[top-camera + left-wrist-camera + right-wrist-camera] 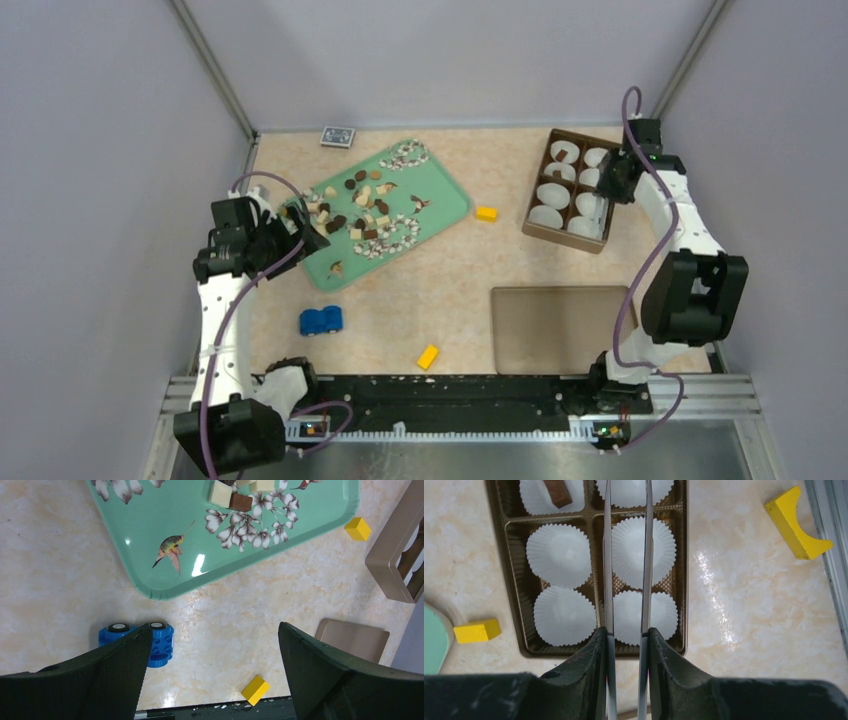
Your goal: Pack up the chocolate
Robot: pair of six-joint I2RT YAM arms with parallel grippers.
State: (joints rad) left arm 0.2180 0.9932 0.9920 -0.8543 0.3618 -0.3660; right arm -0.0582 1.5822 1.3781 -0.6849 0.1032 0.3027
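Right gripper (626,635) pinching slim metal tweezers (608,580) over brown plastic compartment tray (515,575) | left gripper (215,630) spread wide, empty | risk: blades could snag white paper cups (559,555), dislodging them

Grey walls (100,100), beige marbled tabletop (440,290), alu rail (720,395).

High rear overview; close downward wrist views, yellow block (486,213) common to all.

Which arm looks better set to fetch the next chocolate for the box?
Probably the right: the right tool grips the tweezers, which suit tiny chocolate, though it hangs over the box. The left tool is beside the tray but open, empty and wide.
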